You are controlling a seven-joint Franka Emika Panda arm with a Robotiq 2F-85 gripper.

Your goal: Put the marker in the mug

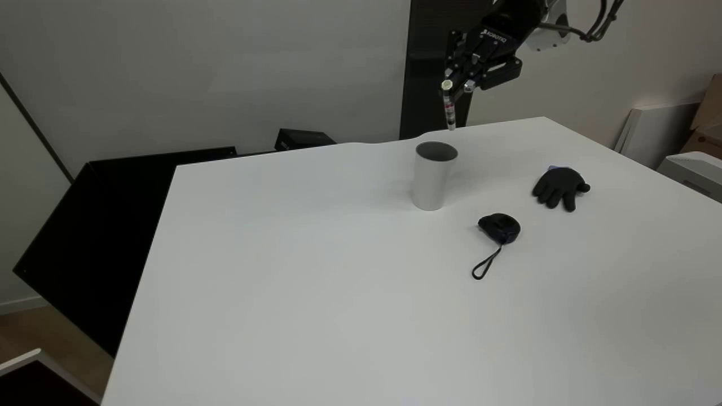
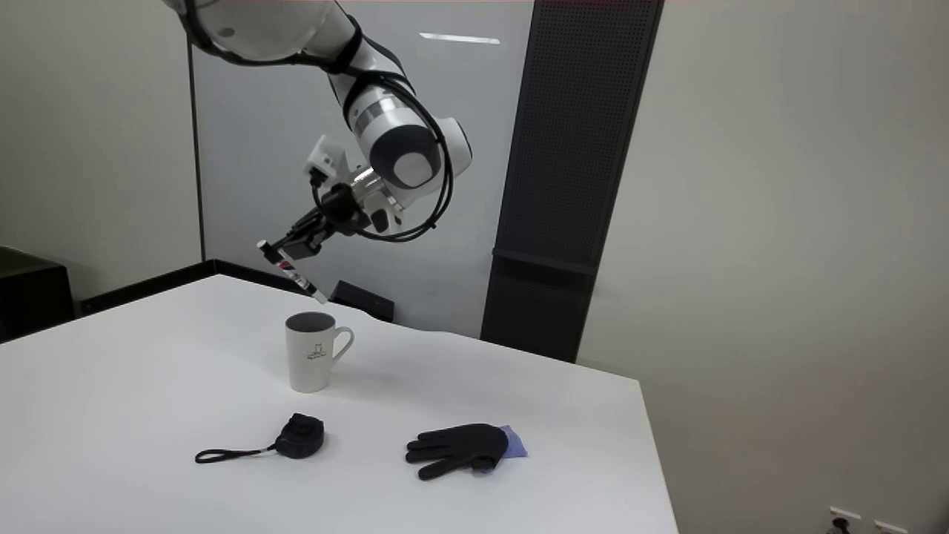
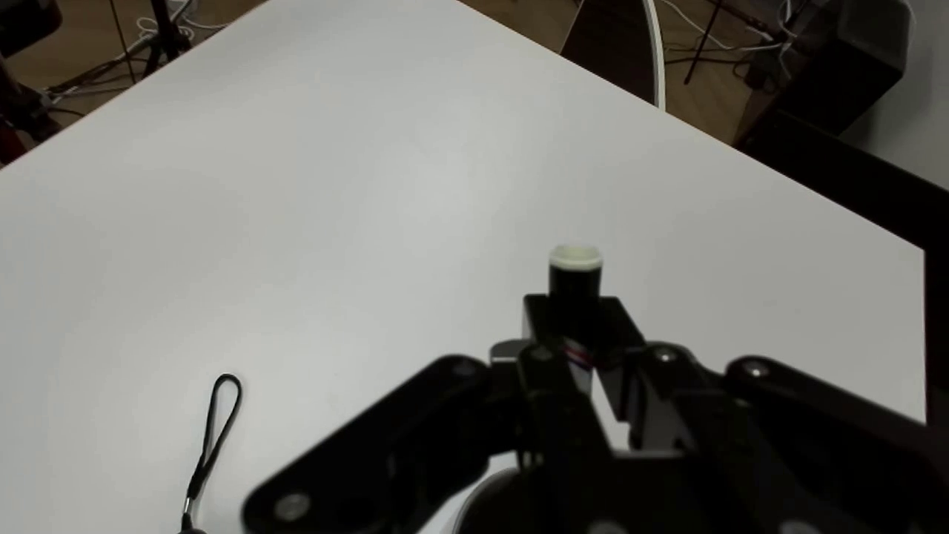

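Observation:
The marker (image 1: 449, 110) is white with a printed label and a pale end on top. It also shows in an exterior view (image 2: 298, 277) and in the wrist view (image 3: 575, 276). My gripper (image 3: 574, 322) is shut on the marker near its upper end. The gripper also shows in both exterior views (image 1: 459, 82) (image 2: 273, 253). The marker hangs tilted, its lower end a little above the mug's rim. The white mug (image 1: 430, 183) stands upright on the table, grey inside, with a handle in an exterior view (image 2: 308, 362). In the wrist view the fingers hide most of the mug (image 3: 474, 495).
A black tape measure (image 1: 500, 228) with a wrist strap lies near the mug; it also shows in an exterior view (image 2: 300, 436). A black glove (image 1: 559, 187) with something blue under it lies farther off (image 2: 461, 449). The white table's (image 1: 282, 293) far edge is behind the mug.

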